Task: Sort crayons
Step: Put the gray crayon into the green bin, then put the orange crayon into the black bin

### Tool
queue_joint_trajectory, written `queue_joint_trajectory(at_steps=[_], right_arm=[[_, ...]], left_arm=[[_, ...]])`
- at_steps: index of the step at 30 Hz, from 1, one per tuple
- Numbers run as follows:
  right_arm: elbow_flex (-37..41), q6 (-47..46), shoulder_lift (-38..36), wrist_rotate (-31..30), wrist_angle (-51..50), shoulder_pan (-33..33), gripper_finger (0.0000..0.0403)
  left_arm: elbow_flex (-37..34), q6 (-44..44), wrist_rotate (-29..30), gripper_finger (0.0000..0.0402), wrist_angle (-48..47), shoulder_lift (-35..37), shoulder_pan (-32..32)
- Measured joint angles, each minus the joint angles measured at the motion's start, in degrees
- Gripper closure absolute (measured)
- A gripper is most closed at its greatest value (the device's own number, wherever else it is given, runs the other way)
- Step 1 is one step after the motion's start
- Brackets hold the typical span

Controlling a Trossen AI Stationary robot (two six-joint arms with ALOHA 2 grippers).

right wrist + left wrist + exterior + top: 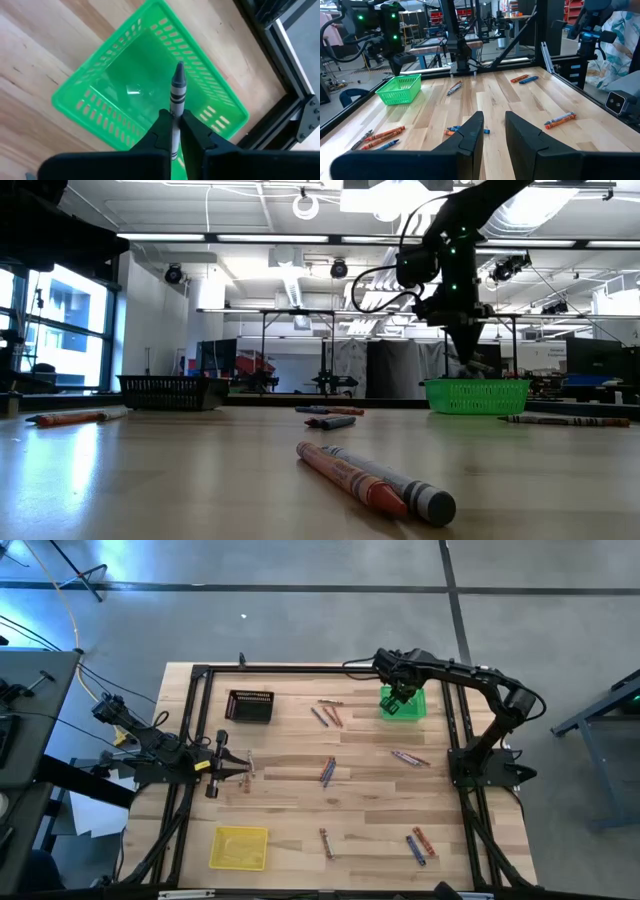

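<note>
Grey crayon (177, 87) was held between your right gripper's (176, 131) nearly closed fingers, above the green basket (100, 82) near the tabletop's far right corner. You were at the drop step; next, the fingers needed to open wider.

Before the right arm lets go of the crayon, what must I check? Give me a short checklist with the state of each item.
1. Grey crayon between the right gripper's fingers: ok.
2. Crayon tip over the green basket, inside its rim: ok.
3. Basket flat on the table: ok.
4. Basket empty where the crayon would land: ok.
5. Left gripper far from the basket: ok.
6. Height of the crayon above the basket floor: cannot tell.
</note>
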State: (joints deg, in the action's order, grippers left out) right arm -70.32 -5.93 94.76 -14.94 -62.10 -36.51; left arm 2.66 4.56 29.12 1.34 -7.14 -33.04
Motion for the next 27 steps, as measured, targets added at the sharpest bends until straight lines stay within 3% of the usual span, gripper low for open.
queue_joint_trajectory(at_steps=[12, 17, 20, 27], right_arm=[[0.0, 0.0, 0.0, 2.0, -3.4, 0.0, 0.0307], [0.0, -3.8, 0.0, 10.8, -10.0, 0.5, 0.0305], [0.0, -6.8, 0.0, 16.2, -12.9, 3.0, 0.0304], [5.5, -11.1, -0.1, 16.7, -9.8, 14.1, 0.0304]], left_arm=[[0.0, 0.0, 0.0, 0.0332, 0.0, 0.0, 0.0], [0.0, 0.0, 0.0, 0.0332, 0.0, 0.0, 0.0], [0.0, 0.0, 0.0, 0.0332, 0.0, 0.0, 0.0], [0.0, -3.4, 0.0, 0.0332, -0.2, 0.0, 0.0]])
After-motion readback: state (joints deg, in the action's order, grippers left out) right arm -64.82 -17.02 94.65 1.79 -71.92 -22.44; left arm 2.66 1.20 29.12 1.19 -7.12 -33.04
